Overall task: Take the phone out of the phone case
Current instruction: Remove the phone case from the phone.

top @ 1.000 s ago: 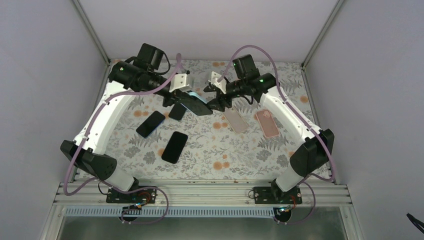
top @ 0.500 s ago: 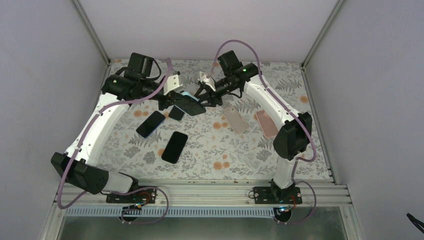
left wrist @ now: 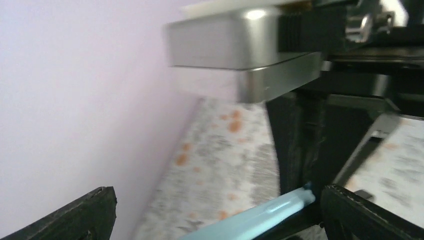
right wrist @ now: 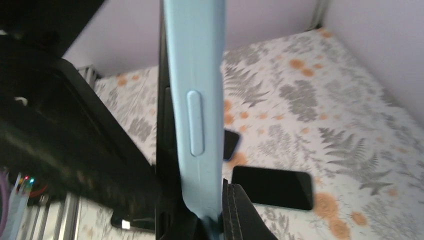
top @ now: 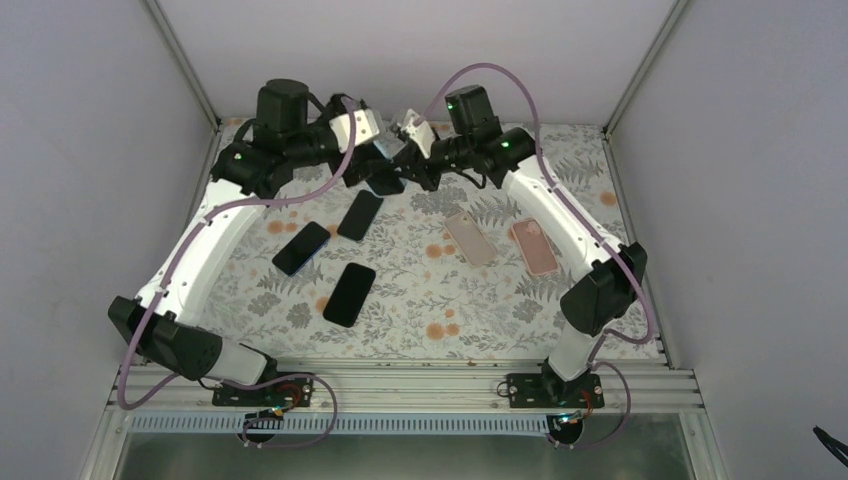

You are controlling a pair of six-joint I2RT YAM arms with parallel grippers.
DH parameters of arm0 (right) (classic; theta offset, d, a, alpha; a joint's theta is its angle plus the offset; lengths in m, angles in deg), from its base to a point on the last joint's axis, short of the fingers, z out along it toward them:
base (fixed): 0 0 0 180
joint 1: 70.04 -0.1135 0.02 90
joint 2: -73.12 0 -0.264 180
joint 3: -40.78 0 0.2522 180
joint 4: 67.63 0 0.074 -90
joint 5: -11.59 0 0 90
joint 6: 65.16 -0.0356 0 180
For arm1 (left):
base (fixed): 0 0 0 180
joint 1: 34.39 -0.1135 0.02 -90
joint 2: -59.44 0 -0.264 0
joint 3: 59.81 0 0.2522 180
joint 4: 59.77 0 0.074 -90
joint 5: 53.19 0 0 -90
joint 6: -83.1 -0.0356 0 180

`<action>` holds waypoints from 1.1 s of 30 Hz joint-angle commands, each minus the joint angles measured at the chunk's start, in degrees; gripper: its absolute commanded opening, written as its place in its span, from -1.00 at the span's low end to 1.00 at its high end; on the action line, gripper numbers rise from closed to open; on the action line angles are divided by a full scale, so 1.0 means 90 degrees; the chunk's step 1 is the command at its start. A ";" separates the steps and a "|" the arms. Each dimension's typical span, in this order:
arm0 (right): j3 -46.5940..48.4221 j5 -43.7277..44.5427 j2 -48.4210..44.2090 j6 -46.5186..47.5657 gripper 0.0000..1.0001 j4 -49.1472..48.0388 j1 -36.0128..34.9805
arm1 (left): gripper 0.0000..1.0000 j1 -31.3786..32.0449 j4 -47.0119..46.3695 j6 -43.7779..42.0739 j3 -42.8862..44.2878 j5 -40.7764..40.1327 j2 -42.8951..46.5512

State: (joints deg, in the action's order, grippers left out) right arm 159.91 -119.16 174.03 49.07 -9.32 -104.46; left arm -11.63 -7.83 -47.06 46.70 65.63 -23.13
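Two arms have risen and swung back in the last second, lifting the case (right wrist: 195,100) from high over the mat (top: 450,300) to slightly higher, toward its far edge. The phone (right wrist: 162,35) looks still seated, so the peel is not yet done. Right gripper (top: 418,170) clamps one end of the case; whether the left gripper (top: 378,168) grips anything I cannot tell. The case's long axis likely runs gripper to gripper across the mat, button edge facing the right wrist.

You have three black phones around nine o'clock of the table (top: 440,300) middle: far phone (top: 361,214), left phone (top: 301,248), near phone (top: 349,294). Two pink cases, inner case (top: 470,238) and outer case (top: 534,247), lie toward three o'clock. One light blue case (right wrist: 195,100) is up at twelve o'clock.
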 commanded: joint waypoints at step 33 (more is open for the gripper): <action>0.2435 0.2872 0.0737 -0.3719 -0.94 -0.2668 0.0507 | 1.00 0.0879 -0.5596 0.1334 -0.0416 -0.3692 -0.0755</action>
State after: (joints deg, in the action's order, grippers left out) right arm 181.19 -94.14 181.52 16.61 -28.66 -99.63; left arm -3.78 -54.56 -36.75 39.57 33.56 -28.63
